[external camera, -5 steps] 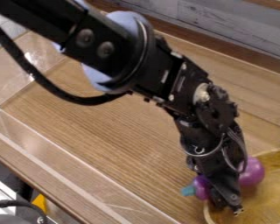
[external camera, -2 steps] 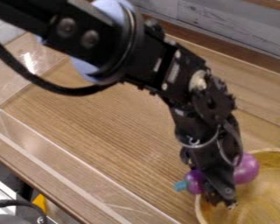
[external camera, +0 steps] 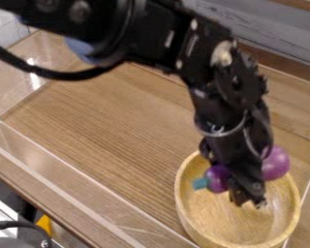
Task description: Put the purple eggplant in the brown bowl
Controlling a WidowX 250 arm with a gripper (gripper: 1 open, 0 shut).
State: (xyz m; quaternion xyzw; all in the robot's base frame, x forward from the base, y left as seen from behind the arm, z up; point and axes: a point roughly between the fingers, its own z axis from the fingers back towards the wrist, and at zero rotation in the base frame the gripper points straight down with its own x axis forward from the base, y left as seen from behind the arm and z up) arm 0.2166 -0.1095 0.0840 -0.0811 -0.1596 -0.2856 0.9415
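The purple eggplant (external camera: pixel 271 163) hangs just above the brown bowl (external camera: pixel 197 215), its teal stem end (external camera: pixel 198 182) poking out to the left. My gripper (external camera: pixel 244 184) is shut on the eggplant, with the black fingers pointing down into the bowl's speckled inside. The arm comes in from the upper left and hides part of the eggplant and of the bowl's far rim. The bowl sits at the lower right of the wooden table.
A blue round object (external camera: pixel 80 46) shows behind the arm at upper left. Clear plastic walls (external camera: pixel 42 170) edge the wooden tabletop (external camera: pixel 106 136) on the left and front. A grey plank wall stands at the back.
The arm has lifted and shifted with the eggplant held, and more of the bowl now shows beneath the gripper. The grip has stayed shut.
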